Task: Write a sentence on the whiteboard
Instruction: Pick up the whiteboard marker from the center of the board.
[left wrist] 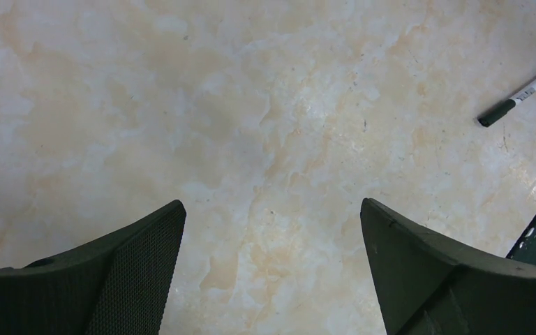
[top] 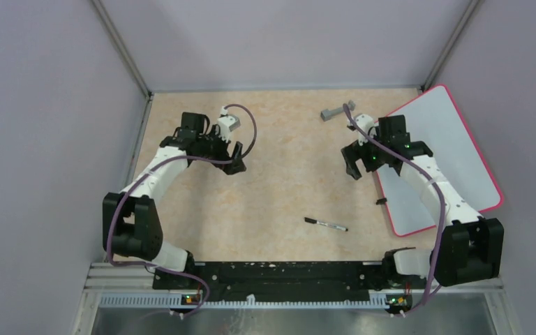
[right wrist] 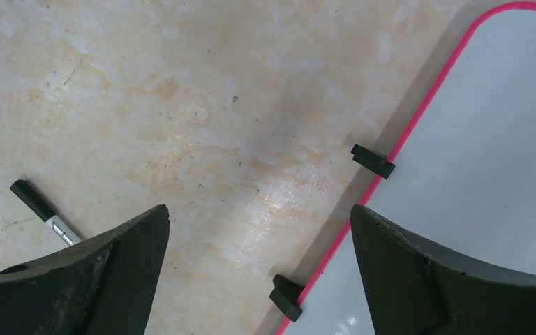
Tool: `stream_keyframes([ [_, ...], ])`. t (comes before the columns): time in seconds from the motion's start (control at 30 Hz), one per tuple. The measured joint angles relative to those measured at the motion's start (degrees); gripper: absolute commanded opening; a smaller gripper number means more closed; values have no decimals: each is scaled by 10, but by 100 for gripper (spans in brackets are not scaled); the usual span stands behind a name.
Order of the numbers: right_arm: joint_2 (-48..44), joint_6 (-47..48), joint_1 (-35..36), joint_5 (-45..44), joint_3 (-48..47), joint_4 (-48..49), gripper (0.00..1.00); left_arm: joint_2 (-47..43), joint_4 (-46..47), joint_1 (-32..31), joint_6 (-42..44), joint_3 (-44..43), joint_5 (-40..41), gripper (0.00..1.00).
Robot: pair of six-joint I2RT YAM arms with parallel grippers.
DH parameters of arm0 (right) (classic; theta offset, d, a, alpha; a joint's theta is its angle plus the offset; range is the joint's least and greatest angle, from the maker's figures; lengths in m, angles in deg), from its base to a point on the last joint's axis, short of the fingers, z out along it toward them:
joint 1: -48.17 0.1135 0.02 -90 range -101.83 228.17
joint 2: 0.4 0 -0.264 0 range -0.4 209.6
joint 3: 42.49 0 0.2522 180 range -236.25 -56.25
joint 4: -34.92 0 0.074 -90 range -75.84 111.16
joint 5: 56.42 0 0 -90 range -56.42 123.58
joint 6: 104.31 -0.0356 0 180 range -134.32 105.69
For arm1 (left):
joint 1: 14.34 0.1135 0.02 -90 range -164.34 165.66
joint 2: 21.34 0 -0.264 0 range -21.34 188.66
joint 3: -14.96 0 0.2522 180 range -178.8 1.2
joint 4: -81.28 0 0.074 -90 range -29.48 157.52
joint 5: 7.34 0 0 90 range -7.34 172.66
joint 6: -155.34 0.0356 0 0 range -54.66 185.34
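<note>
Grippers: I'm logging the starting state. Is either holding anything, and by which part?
Nothing is held. The left gripper and right gripper are both open and empty; the marker lies loose on the table.

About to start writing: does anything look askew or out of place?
The whiteboard lies skewed on the table, slanted against its edges, far right, partly under the right arm. The marker lies loose near the front of the table. Nothing spilled or damaged.

whiteboard (top: 450, 132) — partly under right arm (top: 433, 183) | marker (left wrist: 523, 92) — in full view | grey item (top: 335, 112) — unidentifiable
</note>
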Motion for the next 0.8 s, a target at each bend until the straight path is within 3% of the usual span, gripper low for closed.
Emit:
stream_keyframes([
  [0.17, 15, 50, 0, -8, -9, -9, 97, -11, 0, -12, 48, 7, -53, 99],
  [0.3, 59, 83, -4, -14, -47, -27, 96, -15, 1, -58, 100, 10, -102, 99],
  [0.57, 88, 112, -50, -1, -92, -45, 95, 4, 43, -289, 188, 42, -61, 97],
  [0.8, 93, 117, -83, 13, -114, -59, 95, 142, 71, -433, 219, -39, 1, 87],
])
